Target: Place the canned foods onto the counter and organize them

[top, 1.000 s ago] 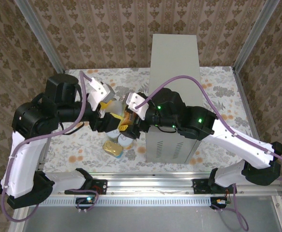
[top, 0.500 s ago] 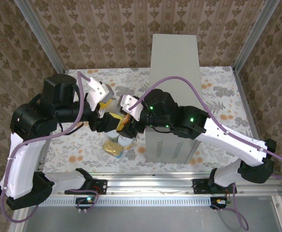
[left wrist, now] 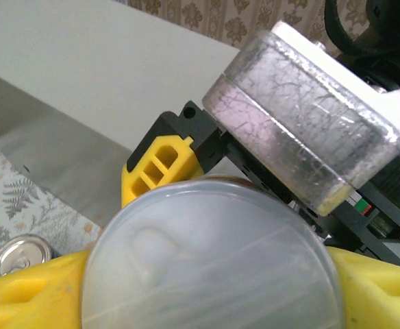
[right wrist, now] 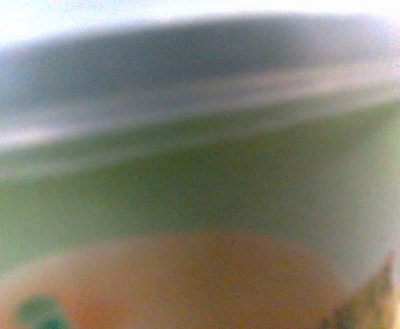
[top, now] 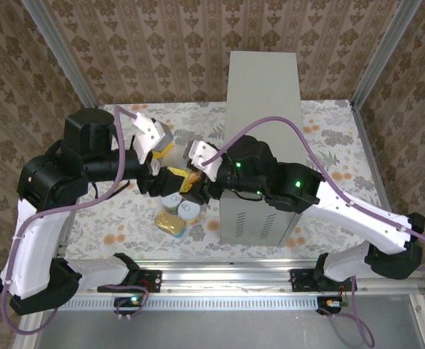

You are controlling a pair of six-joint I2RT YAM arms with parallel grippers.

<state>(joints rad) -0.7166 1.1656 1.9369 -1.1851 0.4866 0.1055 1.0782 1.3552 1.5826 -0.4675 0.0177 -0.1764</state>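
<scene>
A yellow-orange can with a white lid (top: 177, 174) hangs above the floral floor, left of the counter (top: 263, 94), between my two grippers. My right gripper (top: 191, 182) is shut on it from the counter side. In the left wrist view one yellow finger (left wrist: 160, 168) of the right gripper presses the can's far rim. My left gripper (top: 166, 182) is open, its yellow fingers (left wrist: 29, 295) flanking the lid (left wrist: 210, 274). The right wrist view has the can's side (right wrist: 200, 205) very close and blurred. More cans (top: 189, 211) and a flat yellow tin (top: 172, 224) lie below on the floor.
The counter's grey side (left wrist: 118, 75) stands just beyond the held can. A silver-topped can (left wrist: 18, 255) sits on the floor beneath my left gripper. Purple cables (top: 271, 123) arc over both arms. Patterned walls and metal posts (top: 60, 51) enclose the floor.
My right gripper has closed in on the can from the counter side. My left jaws have widened around it. Both wrists shifted only slightly.
</scene>
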